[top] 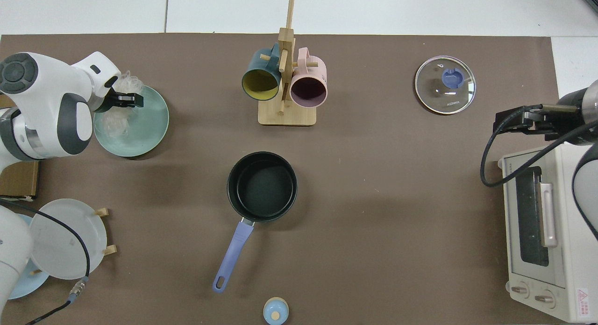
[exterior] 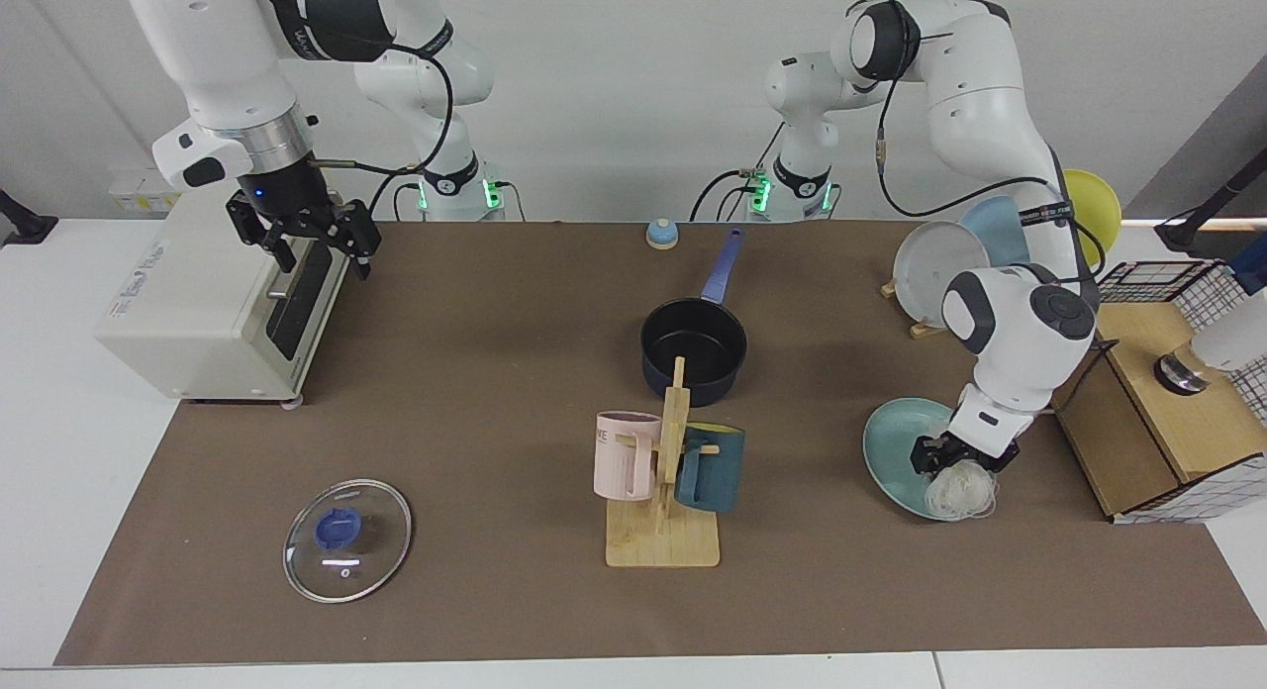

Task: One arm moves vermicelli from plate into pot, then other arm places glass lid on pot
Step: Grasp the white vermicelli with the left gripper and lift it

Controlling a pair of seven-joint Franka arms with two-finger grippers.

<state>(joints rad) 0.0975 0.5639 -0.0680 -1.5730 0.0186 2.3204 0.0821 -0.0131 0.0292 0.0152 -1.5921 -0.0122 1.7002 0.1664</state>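
Note:
My left gripper point(exterior: 955, 458) point(top: 127, 100) is low over the near rim of the teal-green plate point(exterior: 894, 449) point(top: 147, 129), shut on the vermicelli point(exterior: 958, 491) point(top: 124, 82). The white tangle hangs under the fingers at the plate's edge, and a few strands lie on the plate beside the wrist. The navy pot point(exterior: 693, 350) point(top: 261, 185) stands uncovered mid-table, with nothing in it and its blue handle pointing toward the arm bases. The glass lid point(exterior: 347, 541) point(top: 445, 84) lies flat near the front of the mat. My right gripper point(exterior: 307, 236) point(top: 518, 122) waits open above the toaster oven's front corner.
A wooden mug stand point(exterior: 663, 531) point(top: 286, 115) with a pink mug point(exterior: 624, 456) and a teal mug point(exterior: 711, 468) stands between pot and table front. Also here are a toaster oven point(exterior: 203, 303) point(top: 542, 231), upright plates in a rack point(exterior: 940, 258), a wooden box point(exterior: 1148, 412) and a small blue knob point(exterior: 662, 234).

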